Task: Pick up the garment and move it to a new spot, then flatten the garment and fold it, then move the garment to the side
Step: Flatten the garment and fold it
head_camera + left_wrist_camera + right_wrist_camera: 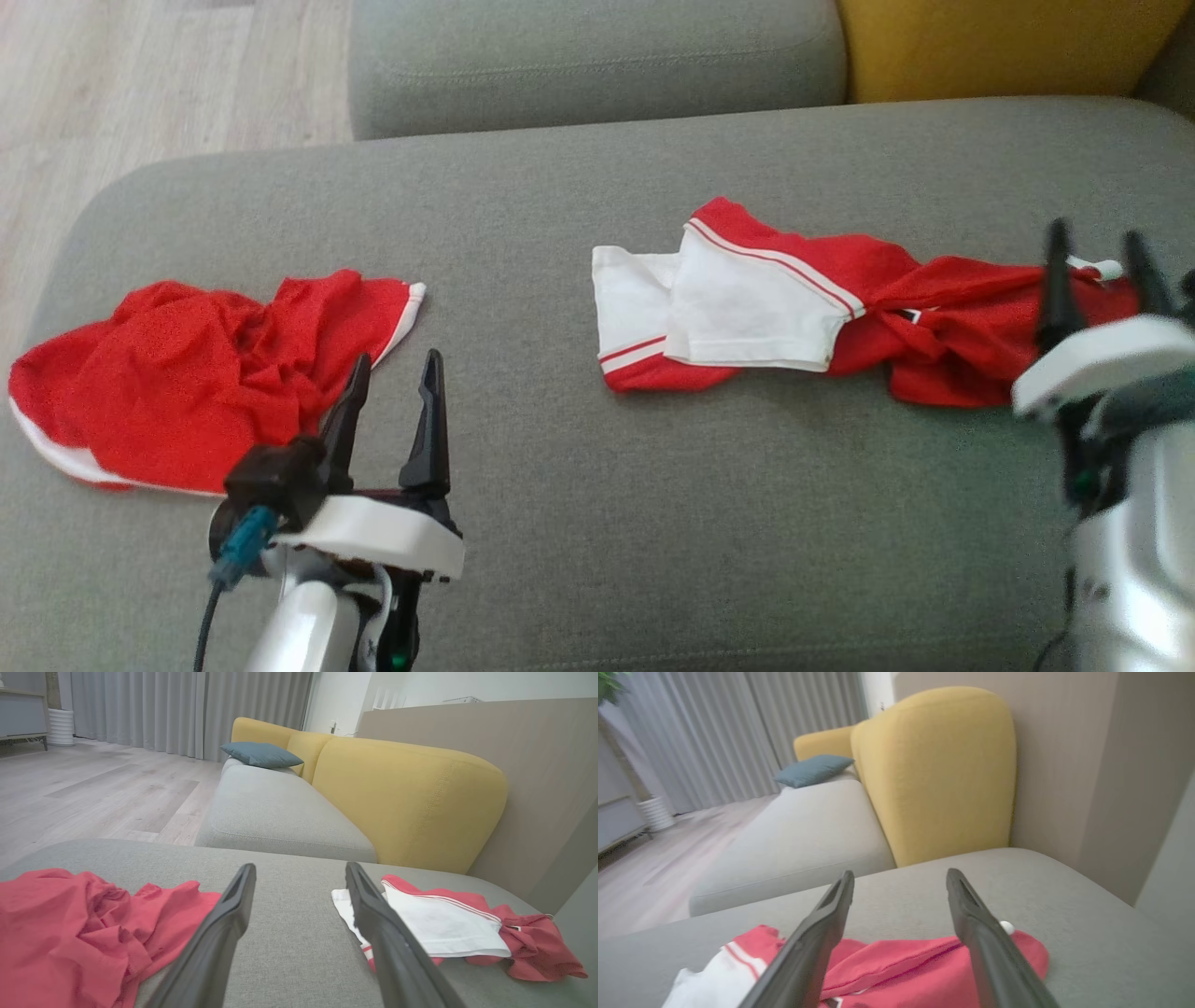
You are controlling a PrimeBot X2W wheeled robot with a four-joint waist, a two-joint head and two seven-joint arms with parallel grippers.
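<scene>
On the seat cushion [579, 504] the left garment [187, 383] and the right garment [840, 308] lie well apart; backrest [990, 47] behind, floor [140, 84] far left.

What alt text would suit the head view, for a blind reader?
Two garments lie apart on a grey sofa seat: a crumpled red garment at the left and a red and white garment at the right. The open left pincer is near the red one, and the open right pincer stands over the other's right end.
</scene>
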